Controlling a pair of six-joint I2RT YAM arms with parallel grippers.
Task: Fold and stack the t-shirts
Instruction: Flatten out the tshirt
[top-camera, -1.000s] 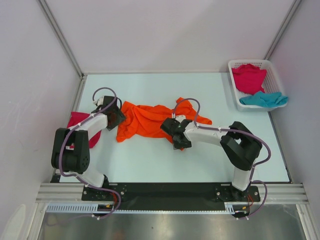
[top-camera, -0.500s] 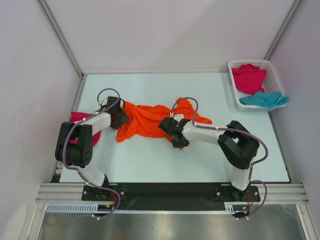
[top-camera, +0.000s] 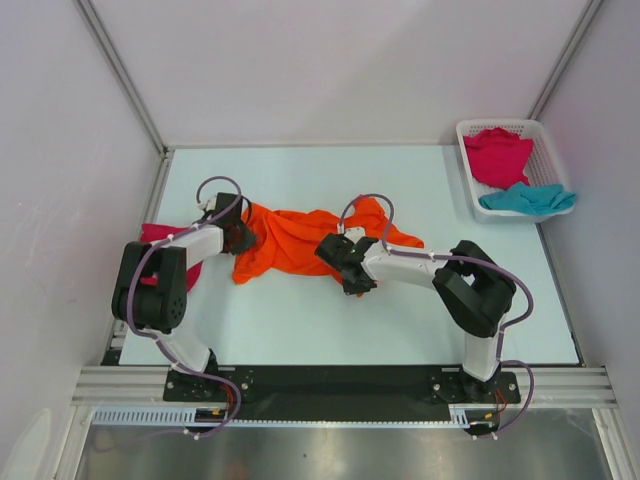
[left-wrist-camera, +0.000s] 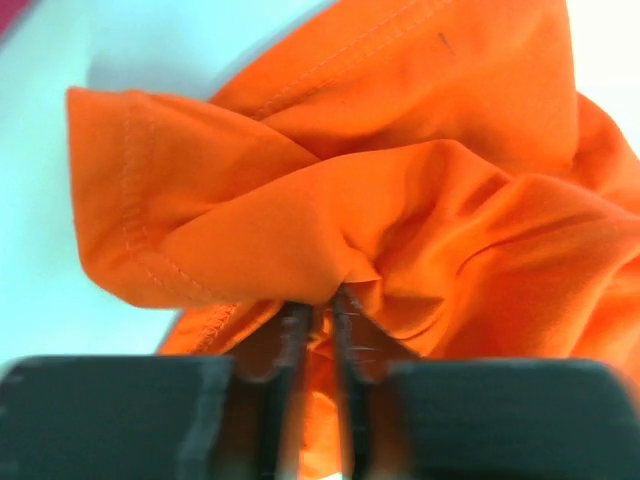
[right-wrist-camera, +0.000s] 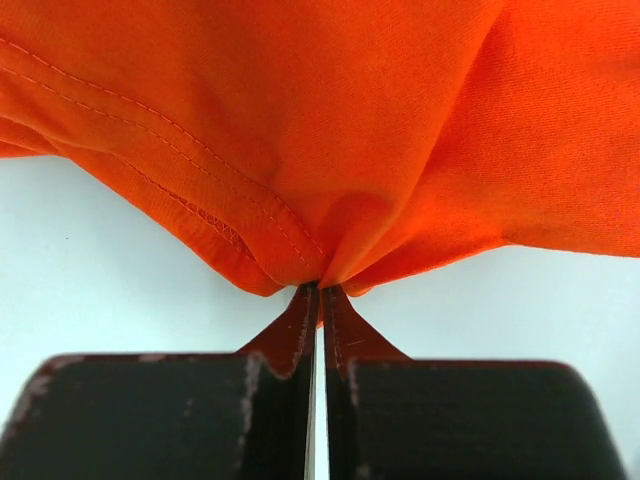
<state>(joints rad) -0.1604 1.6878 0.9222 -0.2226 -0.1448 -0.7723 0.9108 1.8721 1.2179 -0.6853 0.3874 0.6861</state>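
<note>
Orange t-shirt (top-camera: 290, 245) lies crumpled on the worktop (top-camera: 300, 320); the left pincer (left-wrist-camera: 318, 310) clamps its left edge, and the right pincer (right-wrist-camera: 320, 295) is clamped on its near hem.

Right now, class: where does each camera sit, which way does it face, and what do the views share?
Top: above and behind the arms, looking down on the table; both arms show.
Left wrist: on the left arm, facing along the left tool, shut on the orange shirt.
Right wrist: on the right arm, facing along the right tool, shut on the same shirt.
Shared: all three show the orange shirt.
</note>
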